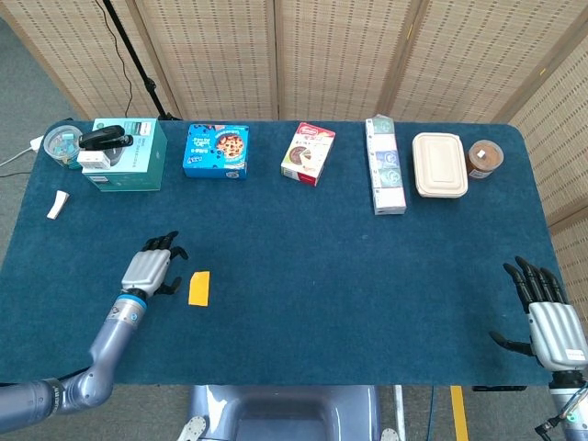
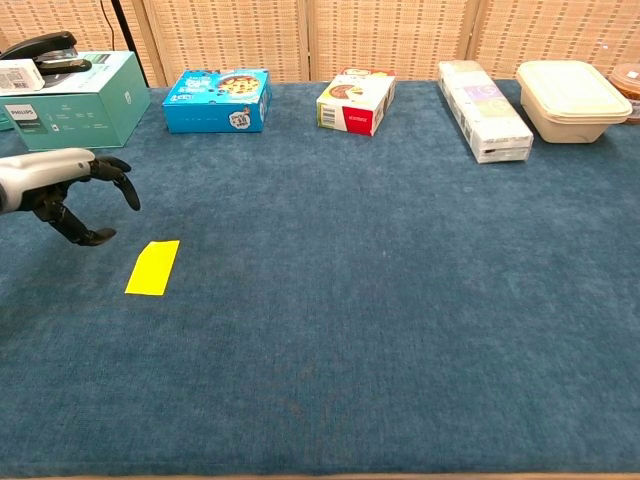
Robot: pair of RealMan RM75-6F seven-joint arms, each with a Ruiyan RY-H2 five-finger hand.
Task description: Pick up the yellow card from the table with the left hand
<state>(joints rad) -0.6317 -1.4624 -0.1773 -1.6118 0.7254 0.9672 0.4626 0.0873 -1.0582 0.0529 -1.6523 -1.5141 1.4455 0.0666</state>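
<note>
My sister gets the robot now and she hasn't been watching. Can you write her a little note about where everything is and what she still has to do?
Left hand: open, holds nothing, beside the yellow card on its left, not touching it.
Right hand: open, holds nothing, at the near right edge of the table, far from the card.
Yellow card: lies flat on the blue table, left of the middle.
Done: the left hand is next to the card.
Left: move the left hand over the card, close the fingers on it and lift it off the table.
</note>
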